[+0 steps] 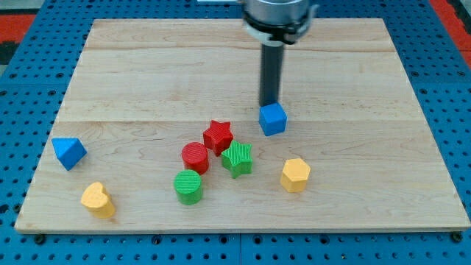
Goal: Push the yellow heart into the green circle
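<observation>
The yellow heart (98,199) lies near the board's bottom left corner. The green circle (188,187) stands to its right, below the red circle (195,157). My tip (268,104) is at the view's upper middle, just touching the top edge of the blue cube (273,119). The tip is far to the right of and above the yellow heart and the green circle.
A red star (218,136) and a green star (238,159) sit close together right of the red circle. A yellow hexagon (295,175) lies at the lower right. A blue triangle (68,152) lies at the left edge. The wooden board (368,88) rests on a blue pegboard.
</observation>
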Controlling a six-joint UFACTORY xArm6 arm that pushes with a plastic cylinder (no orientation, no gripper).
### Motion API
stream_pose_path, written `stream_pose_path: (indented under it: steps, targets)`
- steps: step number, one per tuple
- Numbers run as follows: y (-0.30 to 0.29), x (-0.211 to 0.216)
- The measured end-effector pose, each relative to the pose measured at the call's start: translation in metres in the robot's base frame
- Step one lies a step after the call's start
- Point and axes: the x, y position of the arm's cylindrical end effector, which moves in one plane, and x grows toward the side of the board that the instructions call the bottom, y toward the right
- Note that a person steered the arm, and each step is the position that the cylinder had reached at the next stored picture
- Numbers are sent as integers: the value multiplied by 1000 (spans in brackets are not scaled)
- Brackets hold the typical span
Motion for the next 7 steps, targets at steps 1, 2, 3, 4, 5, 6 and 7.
stream_pose_path:
  steps: [1,2,3,4,5,6,7]
  targets:
    - [12,15]
    - [12,34]
    - [23,62]
    - [64,61]
    - [95,57]
    - [42,25]
    - [17,43]
